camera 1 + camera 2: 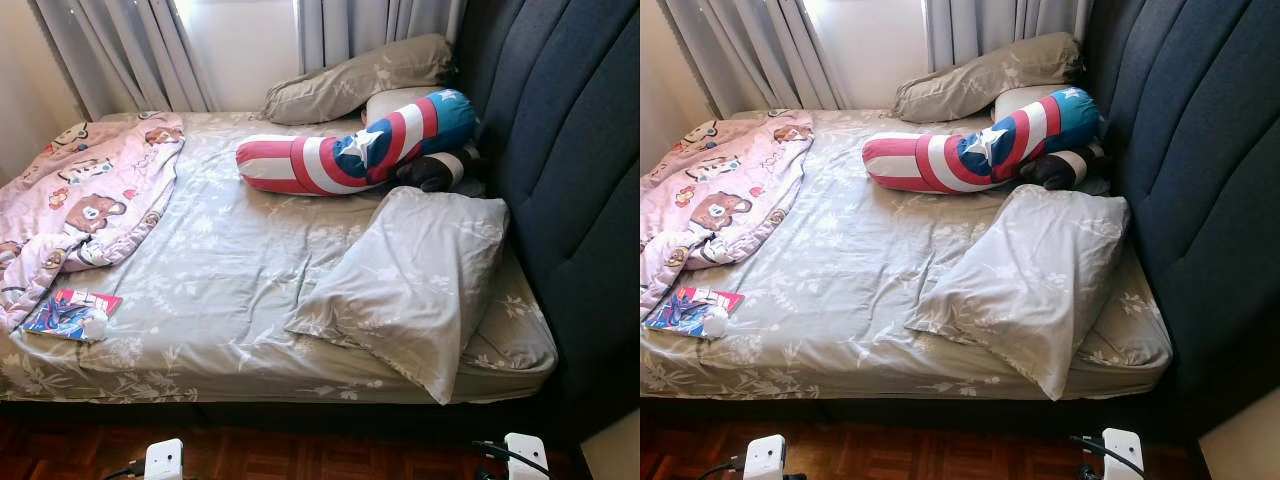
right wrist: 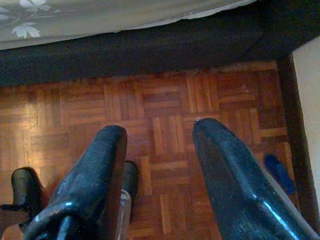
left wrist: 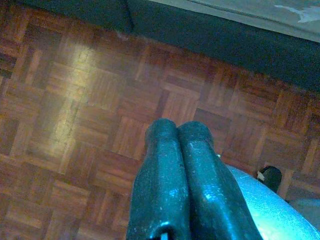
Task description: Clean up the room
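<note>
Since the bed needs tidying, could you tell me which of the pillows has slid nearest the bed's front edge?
The grey floral pillow lying askew beside the headboard, its corner overhanging the mattress edge. The other grey pillow and the striped star bolster lie farther back, toward the curtains.

No readable text — not even on the booklet [image 1: 70, 312].

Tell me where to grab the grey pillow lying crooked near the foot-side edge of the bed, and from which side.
Take the grey pillow by its bottom corner, which overhangs the mattress edge nearest the robot. That flap hangs free, so two fingers could probably pinch it from the front. The right gripper, open and high over the floor, is on that side.
</note>
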`<state>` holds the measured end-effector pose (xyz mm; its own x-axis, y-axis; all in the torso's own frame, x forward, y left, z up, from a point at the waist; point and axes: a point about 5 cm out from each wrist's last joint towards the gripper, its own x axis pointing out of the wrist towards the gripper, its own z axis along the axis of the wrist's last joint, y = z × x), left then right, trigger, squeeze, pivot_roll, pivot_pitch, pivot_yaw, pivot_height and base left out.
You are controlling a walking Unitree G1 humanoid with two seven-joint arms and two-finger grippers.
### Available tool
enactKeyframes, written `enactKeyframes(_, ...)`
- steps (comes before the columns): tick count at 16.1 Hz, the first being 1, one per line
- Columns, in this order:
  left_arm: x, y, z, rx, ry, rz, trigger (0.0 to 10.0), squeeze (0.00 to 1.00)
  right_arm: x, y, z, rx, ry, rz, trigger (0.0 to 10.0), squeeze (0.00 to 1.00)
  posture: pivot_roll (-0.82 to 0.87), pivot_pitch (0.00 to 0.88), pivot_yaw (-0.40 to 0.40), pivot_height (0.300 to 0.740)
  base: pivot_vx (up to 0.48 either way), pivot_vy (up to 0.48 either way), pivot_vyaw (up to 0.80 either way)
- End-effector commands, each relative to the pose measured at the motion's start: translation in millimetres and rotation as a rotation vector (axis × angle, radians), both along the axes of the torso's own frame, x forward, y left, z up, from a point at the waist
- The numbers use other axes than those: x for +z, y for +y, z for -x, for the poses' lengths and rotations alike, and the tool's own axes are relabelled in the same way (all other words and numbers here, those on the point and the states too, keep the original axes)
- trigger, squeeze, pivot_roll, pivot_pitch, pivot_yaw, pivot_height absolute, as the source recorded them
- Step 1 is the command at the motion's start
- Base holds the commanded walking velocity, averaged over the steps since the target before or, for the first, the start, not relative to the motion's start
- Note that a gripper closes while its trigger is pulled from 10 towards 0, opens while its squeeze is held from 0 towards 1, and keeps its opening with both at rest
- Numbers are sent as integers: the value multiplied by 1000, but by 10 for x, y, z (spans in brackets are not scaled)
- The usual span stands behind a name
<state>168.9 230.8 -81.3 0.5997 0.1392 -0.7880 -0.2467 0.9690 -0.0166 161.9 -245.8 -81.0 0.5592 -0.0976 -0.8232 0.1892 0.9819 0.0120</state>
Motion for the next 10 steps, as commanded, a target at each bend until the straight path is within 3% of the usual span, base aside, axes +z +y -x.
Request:
enactKeyframes(1, -25, 2, 44, 5, 30, 0, 10000, 0, -3, -5, 10, -14, 1, -6, 10000, 0, -12, 0, 8, 740, 240, 0, 0)
enactKeyframes(10, -19, -24, 21, 11, 18, 7, 10000, 0, 0, -7, 4, -10, 2, -9, 10000, 0, -10, 0, 2, 740, 280, 0, 0)
